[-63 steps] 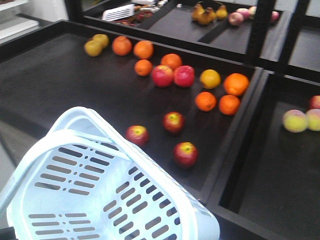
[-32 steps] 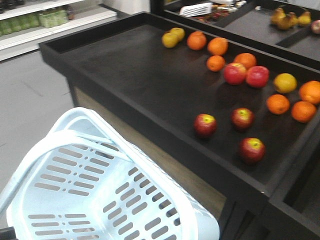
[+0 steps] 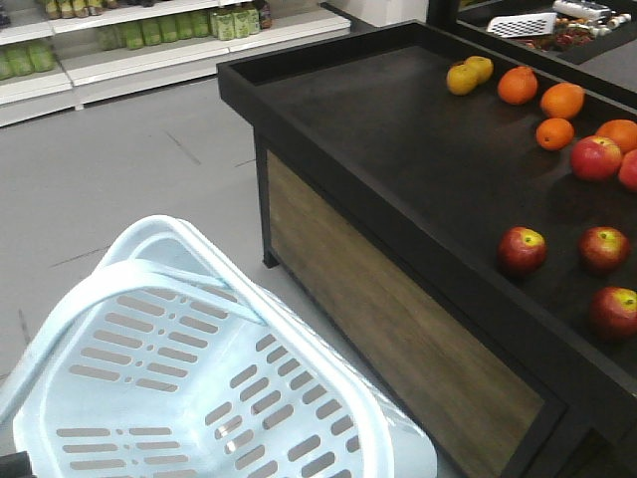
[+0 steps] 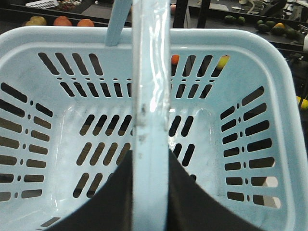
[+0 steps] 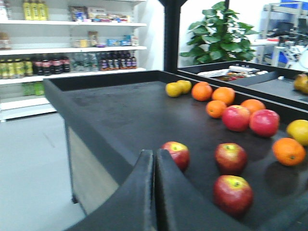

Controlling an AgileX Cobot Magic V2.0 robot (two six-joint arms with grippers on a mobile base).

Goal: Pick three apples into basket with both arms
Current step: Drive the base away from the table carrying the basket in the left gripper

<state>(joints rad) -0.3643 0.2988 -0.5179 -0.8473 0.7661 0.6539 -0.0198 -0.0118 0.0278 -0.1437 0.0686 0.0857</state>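
Observation:
The pale blue basket point(image 3: 388, 428) fills the lower left of the front view, held off the floor and empty. In the left wrist view my left gripper point(image 4: 150, 192) is shut on the basket's handle point(image 4: 150, 96), above the slotted bottom. Three dark red apples point(image 3: 522, 249) point(image 3: 604, 248) point(image 3: 615, 312) lie near the front edge of the black display table point(image 3: 398, 199), to the right of the basket. My right gripper point(image 5: 154, 153) is shut and empty, in front of the table edge, with the nearest apple point(image 5: 176, 154) just right of its tips and two more apples point(image 5: 230, 158) point(image 5: 233, 194) beyond.
Brighter red apples point(image 3: 595, 157), oranges point(image 3: 562, 100) and yellow fruit point(image 3: 468, 75) lie further back on the table. The table has a raised rim and a wooden side panel point(image 3: 398, 339). Grey floor and shop shelves point(image 3: 149, 40) lie to the left.
The front view has swung left: the table and fruit slid to the right edge and the floor and shelves came into view. The basket keeps its place in the view.

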